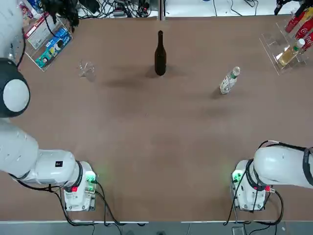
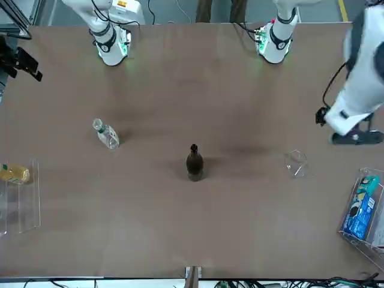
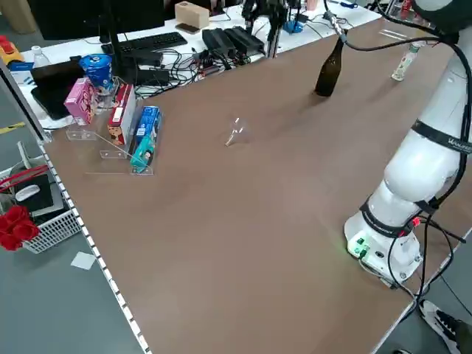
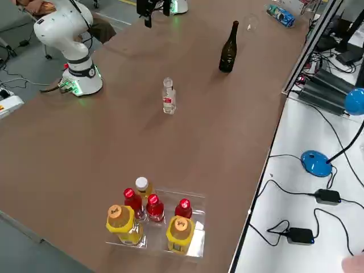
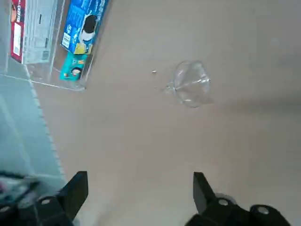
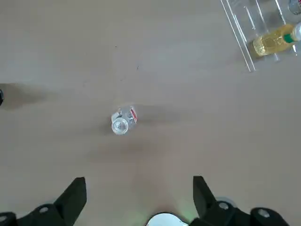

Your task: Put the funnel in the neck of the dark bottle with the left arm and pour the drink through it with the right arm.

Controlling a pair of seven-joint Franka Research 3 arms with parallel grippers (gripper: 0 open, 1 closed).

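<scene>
1. The funnel [image 1: 87,69] lies tipped on its side on the table [image 1: 161,147], out toward the far left, wide rim one way and short spout the other, so its long axis runs along the tabletop, not upright
2. It sits well apart from the dark bottle [image 1: 160,55], which stands upright at the far middle; the drink [image 1: 229,81] stands over on the right side, untouched
3. Nearest arm is the left one, no contest: the left gripper [image 5: 138,193] hangs above the table with the funnel [image 5: 190,84] ahead of its fingertips and clear of them
4. Its jaws are spread wide and empty, touching nothing
5. My read: the reach calls for closing that gap and straddling the rim
6. The right gripper [image 6: 138,195] is parked high over its own side, jaws also spread, empty, looking down at the drink
</scene>
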